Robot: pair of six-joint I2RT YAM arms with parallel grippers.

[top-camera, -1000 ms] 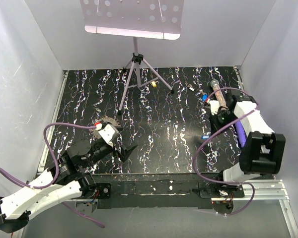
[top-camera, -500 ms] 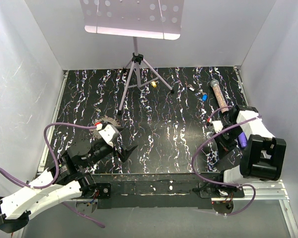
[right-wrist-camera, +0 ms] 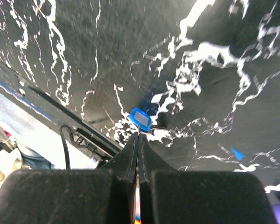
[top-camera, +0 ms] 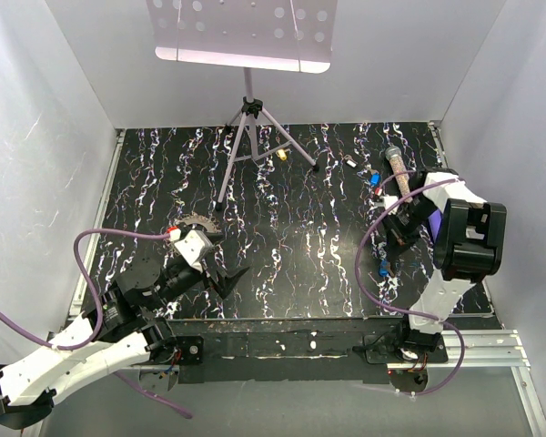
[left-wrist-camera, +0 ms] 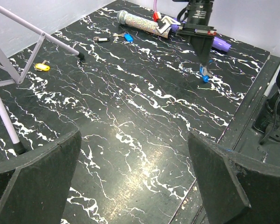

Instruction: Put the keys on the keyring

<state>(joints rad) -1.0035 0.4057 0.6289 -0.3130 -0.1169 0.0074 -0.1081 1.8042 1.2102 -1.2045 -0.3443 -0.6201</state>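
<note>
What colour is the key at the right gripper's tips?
The key is blue, clearest in the right wrist view.

You are working in a robotics lab cell: plain white walls (top-camera: 45,118) are boxing in a black marbled surface (top-camera: 300,228), a tripod stand (top-camera: 248,107) is standing far back, and aluminium framing (top-camera: 500,339) is running along the near right.

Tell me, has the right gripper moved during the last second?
Yes. Seen from above, the right gripper has swung toward the near edge of the table and then back toward the glittery tube, shut on a blue key.
</note>
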